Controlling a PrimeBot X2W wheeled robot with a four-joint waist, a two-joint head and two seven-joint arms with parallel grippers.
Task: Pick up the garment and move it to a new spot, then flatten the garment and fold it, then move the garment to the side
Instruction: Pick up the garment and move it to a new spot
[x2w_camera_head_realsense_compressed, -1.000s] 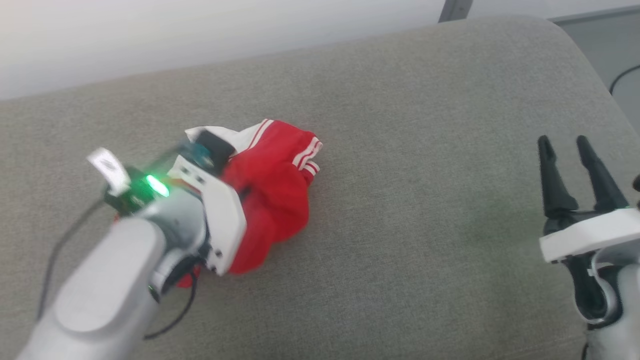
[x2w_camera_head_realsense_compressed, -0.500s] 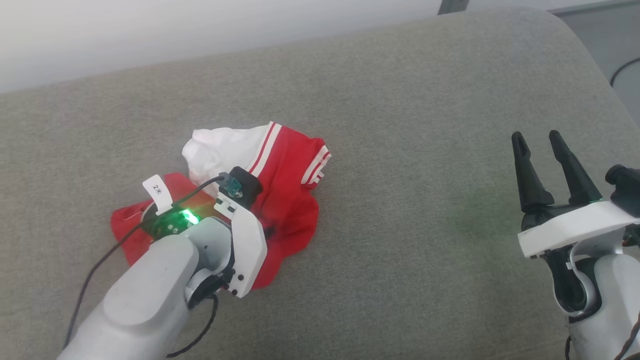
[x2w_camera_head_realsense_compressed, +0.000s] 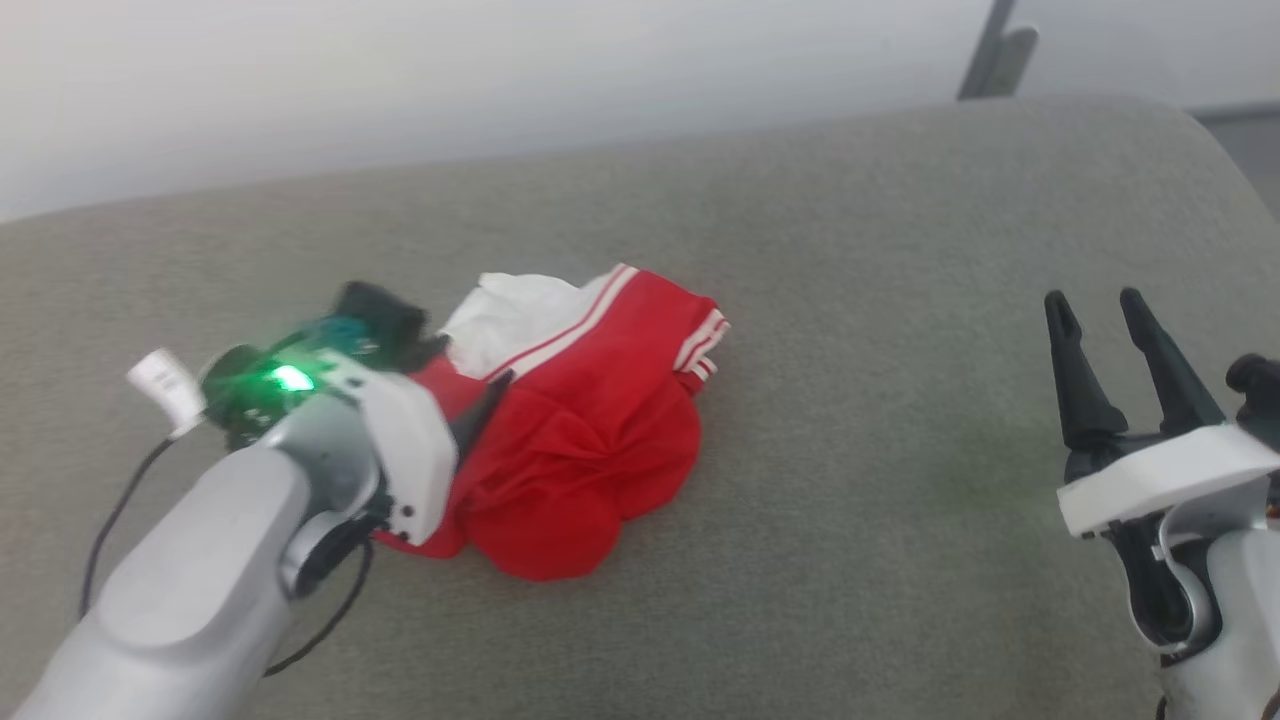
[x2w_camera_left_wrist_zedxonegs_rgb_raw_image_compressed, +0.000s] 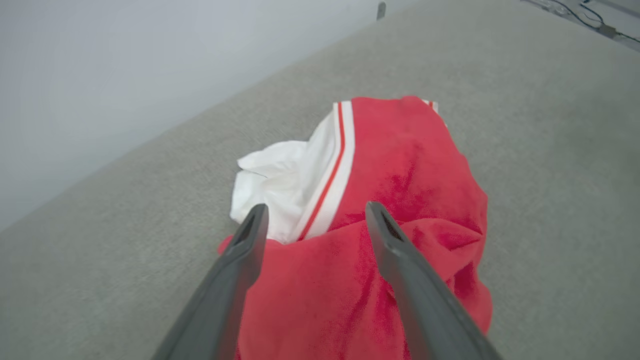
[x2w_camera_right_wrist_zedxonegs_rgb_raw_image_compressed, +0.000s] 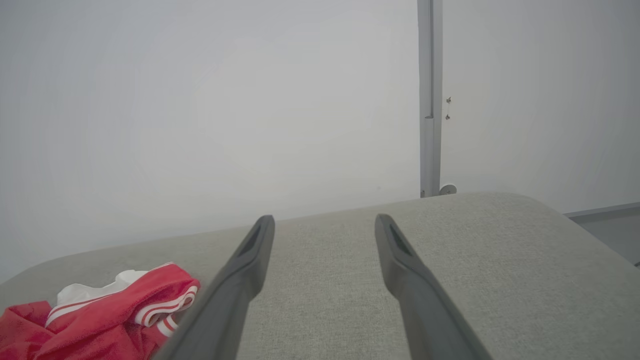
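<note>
- Left gripper (x2w_camera_left_wrist_zedxonegs_rgb_raw_image_compressed: 315, 210) spread wide just over the garment (x2w_camera_head_realsense_compressed: 590, 470), gripping nothing, probably to leave it free for flattening.
- Garment bunched left of middle on the cushion (x2w_camera_head_realsense_compressed: 850, 250).
- Right gripper (x2w_camera_head_realsense_compressed: 1093, 300) open, empty, near the right edge, likely in reserve.

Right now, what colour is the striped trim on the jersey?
Red and white stripes on the trim of the jersey; clearest in the left wrist view.

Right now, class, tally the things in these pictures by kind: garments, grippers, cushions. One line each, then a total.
Garments: 1, the garment
Grippers: 2, the left gripper and the right gripper
Cushions: 1, the grey cushion
Total: 4
</note>
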